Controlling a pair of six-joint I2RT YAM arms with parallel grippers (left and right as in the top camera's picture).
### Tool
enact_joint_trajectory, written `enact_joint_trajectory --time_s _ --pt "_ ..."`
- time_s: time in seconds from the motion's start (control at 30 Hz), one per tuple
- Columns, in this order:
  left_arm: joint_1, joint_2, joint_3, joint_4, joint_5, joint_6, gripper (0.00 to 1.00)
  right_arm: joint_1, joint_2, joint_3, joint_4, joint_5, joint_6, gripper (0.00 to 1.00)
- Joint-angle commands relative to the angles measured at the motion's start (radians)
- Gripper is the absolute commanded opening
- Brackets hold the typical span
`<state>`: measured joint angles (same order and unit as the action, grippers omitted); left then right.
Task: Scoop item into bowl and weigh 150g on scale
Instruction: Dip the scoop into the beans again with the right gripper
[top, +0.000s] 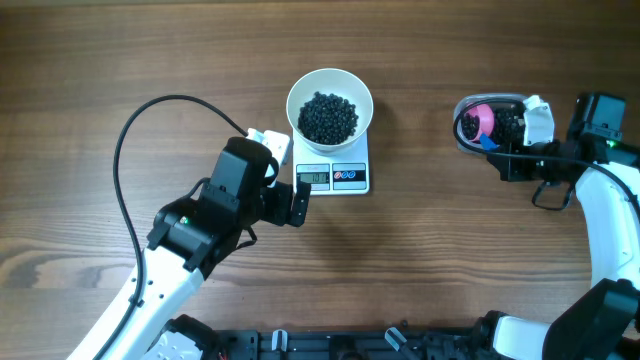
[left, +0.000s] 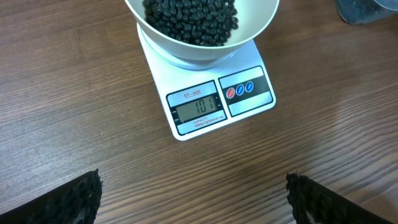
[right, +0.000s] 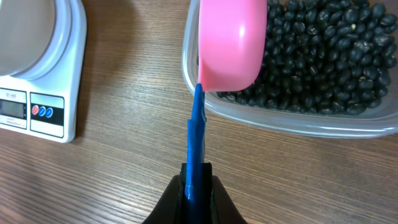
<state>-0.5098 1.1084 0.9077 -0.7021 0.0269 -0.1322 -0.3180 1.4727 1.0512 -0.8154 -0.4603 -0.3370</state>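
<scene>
Looking through the right wrist camera, I see my right claw (right: 196, 182) clenched tight on the blue handle (right: 196, 134) of a pink scoop (right: 231, 43), jaws pinching the thin handle edge-on. The scoop's cup hangs over the near rim of a clear tub (right: 280, 122) that holds black beans (right: 323, 56); I cannot tell whether the cup touches them. My left claw (left: 194, 202) is released, jaws spread wide and holding nothing. It hovers over the bare wooden surface (left: 74, 93) just in front of the scale (left: 252, 102). More of the beans are heaped in the white bowl (left: 199, 53), which sits on the scale's platform. The display (left: 198, 107) reads 101. From overhead, the tub and the scale lie well apart.
</scene>
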Motion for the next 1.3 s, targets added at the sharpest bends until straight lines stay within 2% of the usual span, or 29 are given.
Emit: enact_joint_trajectory --time_s 0.0,0.67,0.97,1.27 --pt "-0.004 0.001 0.003 0.003 -0.006 0.020 1.00 -0.003 0.014 0.000 -0.001 -0.062 0.008 0.04" --pt "-0.004 0.001 0.003 0.003 -0.006 0.020 1.00 -0.046 0.014 0.000 0.005 -0.066 0.056 0.04" --pt "-0.004 0.001 0.003 0.003 -0.006 0.020 1.00 -0.126 0.014 0.000 0.008 -0.196 0.081 0.04" --pt "-0.004 0.001 0.003 0.003 -0.006 0.020 1.00 -0.193 0.014 0.000 0.010 -0.326 0.177 0.04"
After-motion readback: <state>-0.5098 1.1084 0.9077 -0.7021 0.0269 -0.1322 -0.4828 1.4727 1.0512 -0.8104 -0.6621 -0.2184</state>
